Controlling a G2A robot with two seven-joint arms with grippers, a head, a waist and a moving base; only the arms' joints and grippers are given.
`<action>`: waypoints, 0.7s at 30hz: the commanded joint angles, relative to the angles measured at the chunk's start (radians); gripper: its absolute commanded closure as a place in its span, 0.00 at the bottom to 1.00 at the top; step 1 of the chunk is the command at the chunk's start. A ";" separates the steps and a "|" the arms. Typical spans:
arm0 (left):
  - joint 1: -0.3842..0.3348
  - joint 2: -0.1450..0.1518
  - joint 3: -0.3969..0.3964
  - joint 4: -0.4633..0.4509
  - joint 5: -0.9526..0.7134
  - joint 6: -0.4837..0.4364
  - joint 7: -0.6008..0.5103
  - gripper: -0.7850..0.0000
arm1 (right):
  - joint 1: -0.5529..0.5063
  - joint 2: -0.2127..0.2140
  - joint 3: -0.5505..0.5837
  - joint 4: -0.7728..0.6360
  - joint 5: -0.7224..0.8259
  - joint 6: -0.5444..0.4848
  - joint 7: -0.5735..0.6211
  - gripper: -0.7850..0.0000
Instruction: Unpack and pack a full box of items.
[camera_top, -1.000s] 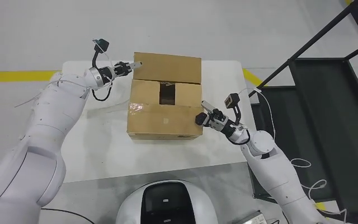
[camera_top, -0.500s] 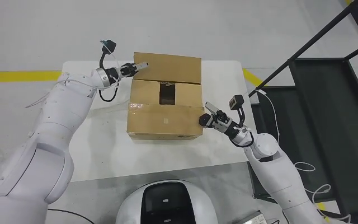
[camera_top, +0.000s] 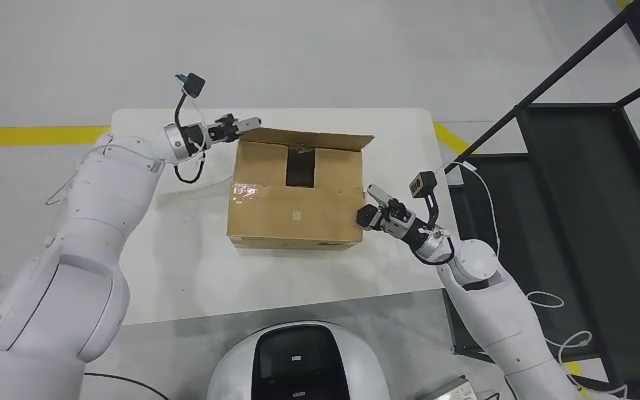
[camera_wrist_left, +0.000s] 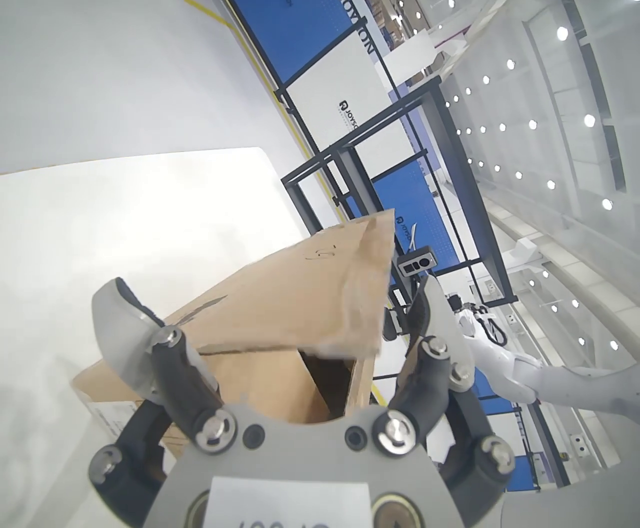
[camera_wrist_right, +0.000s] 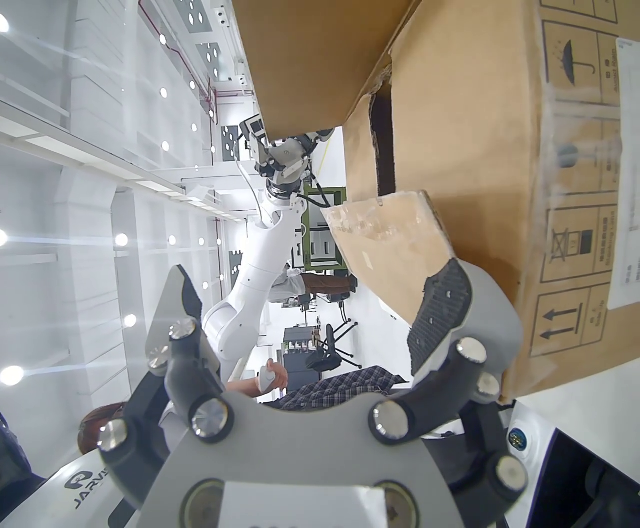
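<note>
While the left gripper (camera_wrist_left: 272, 305) hangs with its jaws spread wide at the far left corner of the box (camera_top: 295, 215), the corner of the raised far flap (camera_wrist_left: 310, 295) sits between its fingers; I cannot tell whether either pad touches it. The right gripper (camera_wrist_right: 315, 285), likewise spread and holding nothing, is at the box's right end, where the end of the near flap (camera_wrist_right: 395, 250) is beside one ribbed pad. The box stands mid-table (camera_top: 170, 270).

Unpacking looks barely begun. The far flap is up near vertical, the near flap (camera_top: 290, 205) lies flat, and a dark gap (camera_top: 298, 165) shows between them. The rest is yet to do: opening fully, emptying, refilling and closing.

The edges to mind are the far flap's free edge and the torn, taped corner on the right. Room to move seems best over the table left of and in front of the box. On the right, the table edge and a dark metal frame (camera_top: 560, 150) hem the arm in.
</note>
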 joint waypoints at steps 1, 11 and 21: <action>0.001 0.005 -0.001 -0.001 0.010 -0.009 -0.004 0.00 | 0.001 -0.001 -0.001 -0.001 -0.002 -0.001 -0.001 0.00; 0.018 0.038 0.006 -0.053 0.082 -0.035 0.023 0.00 | 0.014 -0.005 -0.006 -0.009 -0.006 -0.009 -0.016 0.00; 0.004 0.076 -0.057 -0.126 0.028 -0.082 0.082 0.00 | 0.000 -0.005 0.010 -0.031 -0.002 -0.013 -0.003 0.00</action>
